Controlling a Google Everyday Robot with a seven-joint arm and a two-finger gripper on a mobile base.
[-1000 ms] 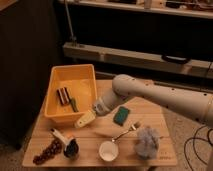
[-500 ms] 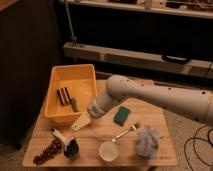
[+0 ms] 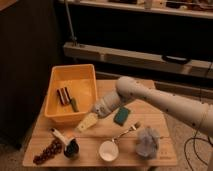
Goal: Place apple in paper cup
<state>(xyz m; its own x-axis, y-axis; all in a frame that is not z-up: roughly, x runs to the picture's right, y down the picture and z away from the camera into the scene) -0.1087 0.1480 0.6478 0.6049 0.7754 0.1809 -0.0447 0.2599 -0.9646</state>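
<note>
Hanging well above the wooden table (image 3: pixel 91 145), the pale two-finger gripper (image 3: pixel 86 123) stood just off the front right corner of the large yellow plastic bin (image 3: pixel 62 116). Its jaws were spread, with nothing visible between them. I could not pick out the small orange-red apple; it may have lain hidden under the gripper. The short white paper cup (image 3: pixel 107 150) stood near the table's front edge. I judged the gripper should first close around the fruit's middle, then lift it clear before moving over the cup.
</note>
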